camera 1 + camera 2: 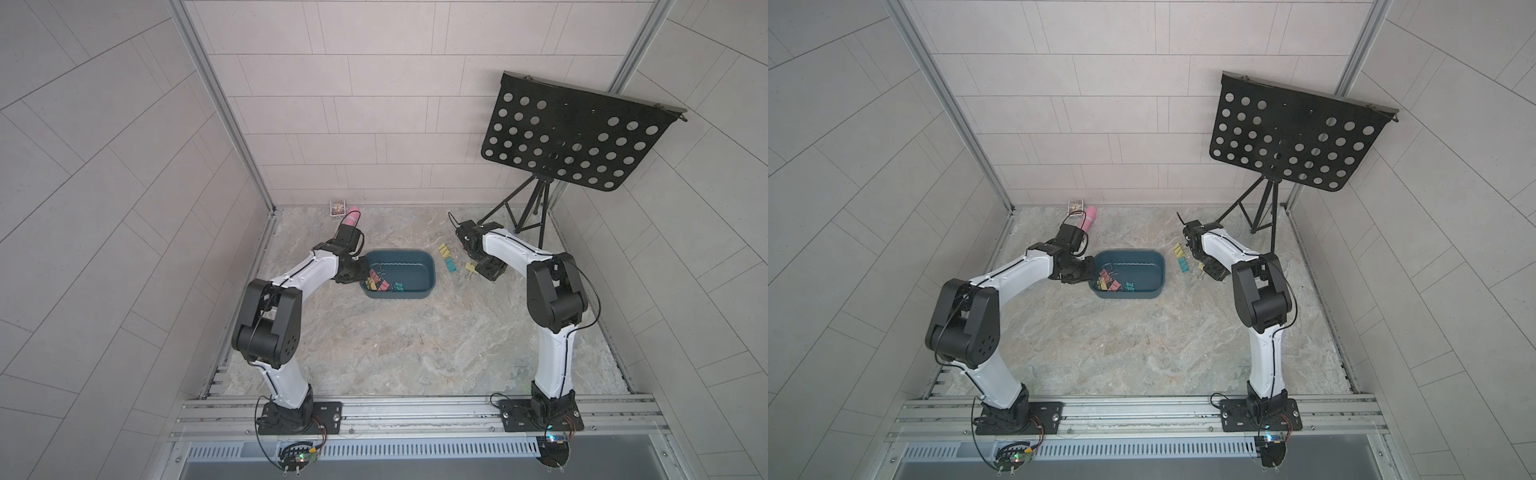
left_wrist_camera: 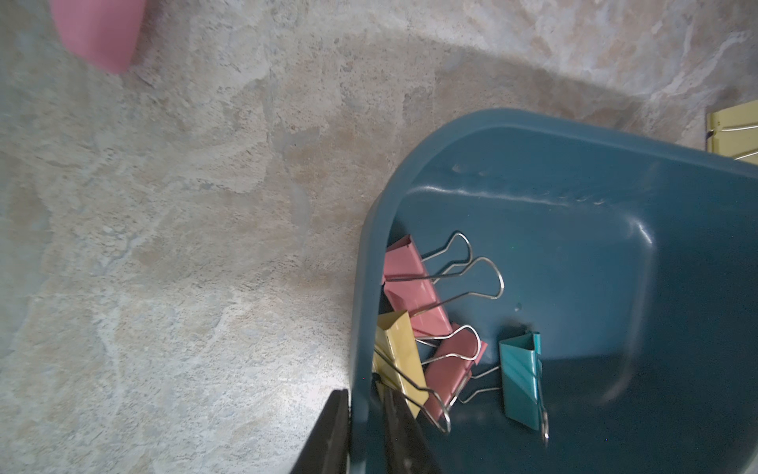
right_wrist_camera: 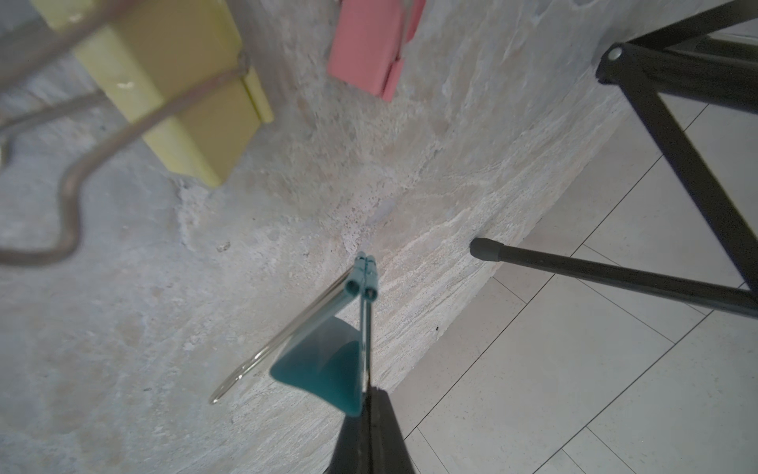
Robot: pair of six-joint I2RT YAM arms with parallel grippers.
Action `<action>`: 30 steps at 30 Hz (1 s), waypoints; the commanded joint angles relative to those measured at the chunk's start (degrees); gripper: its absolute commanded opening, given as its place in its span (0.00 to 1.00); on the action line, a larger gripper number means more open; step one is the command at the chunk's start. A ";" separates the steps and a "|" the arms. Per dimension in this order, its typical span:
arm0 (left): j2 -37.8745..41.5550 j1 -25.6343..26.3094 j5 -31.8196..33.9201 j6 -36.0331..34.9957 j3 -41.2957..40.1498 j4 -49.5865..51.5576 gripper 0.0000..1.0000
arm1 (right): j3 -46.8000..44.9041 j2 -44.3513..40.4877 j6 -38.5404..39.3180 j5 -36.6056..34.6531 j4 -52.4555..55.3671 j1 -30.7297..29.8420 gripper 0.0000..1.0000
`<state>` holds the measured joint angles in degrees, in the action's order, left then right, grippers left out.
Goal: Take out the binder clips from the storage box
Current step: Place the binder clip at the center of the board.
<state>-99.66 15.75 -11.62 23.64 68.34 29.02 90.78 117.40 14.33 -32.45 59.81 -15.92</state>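
Pincers both closed: right pincer [image 3: 366, 392] dangles a teal clip [image 3: 324, 369] by its handle over the desk [image 3: 143, 328] right of the storage box [image 2: 574, 164], left pincer [image 2: 364, 397] nips the box wall beside the remaining binder clips [image 2: 414, 287].

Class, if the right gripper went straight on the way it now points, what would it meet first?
Probably the bare table: the right gripper, shut on a teal clip, aims between a yellow clip and the stand's foot. Depth is unclear.
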 commanded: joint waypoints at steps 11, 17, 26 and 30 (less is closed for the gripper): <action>0.65 -0.43 0.20 -0.96 0.73 0.30 0.24 | 2.29 3.57 -1.73 -0.16 0.39 0.89 0.02; 0.62 -0.44 0.33 -0.94 0.75 0.34 0.24 | 2.32 4.02 -1.85 0.09 0.16 0.98 0.06; 0.72 -0.45 0.42 -1.03 0.73 0.40 0.24 | 2.91 4.50 -1.91 -0.25 0.12 0.98 0.09; 0.64 -0.42 0.42 -1.10 0.79 0.43 0.24 | 3.25 4.84 -2.03 -0.25 0.22 0.98 0.11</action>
<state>-99.66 15.75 -11.57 23.49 68.34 29.02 92.66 121.51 13.13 -32.18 59.09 -15.31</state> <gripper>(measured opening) 0.243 0.109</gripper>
